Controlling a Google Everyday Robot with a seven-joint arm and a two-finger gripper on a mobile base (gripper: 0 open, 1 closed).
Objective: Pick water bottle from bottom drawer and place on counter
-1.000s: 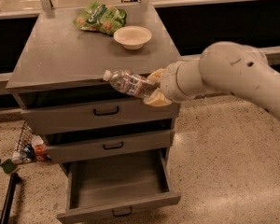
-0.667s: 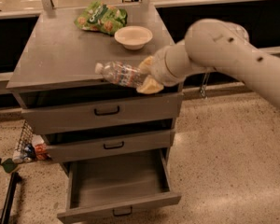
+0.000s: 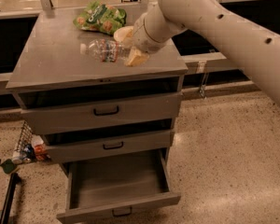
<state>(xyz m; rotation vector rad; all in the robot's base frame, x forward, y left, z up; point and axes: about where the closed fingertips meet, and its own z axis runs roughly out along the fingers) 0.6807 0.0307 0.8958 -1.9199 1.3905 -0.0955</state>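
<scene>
Water bottle point(image 3: 101, 50), small clear crinkled plastic, held sideways in the closed tan gripper point(image 3: 132, 54) over the grey worktop point(image 3: 51, 66): lower flat before releasing, clear of the white bowl point(image 3: 122, 31).

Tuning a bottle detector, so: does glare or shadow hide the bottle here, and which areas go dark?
Camera view: the light is warm and dim; the water bottle, held sideways in the gripper over the counter, shows small highlights but is readable. Camera view: the inside of the bottom drawer is shaded yet visible; the gaps above the upper drawers are black.
</scene>
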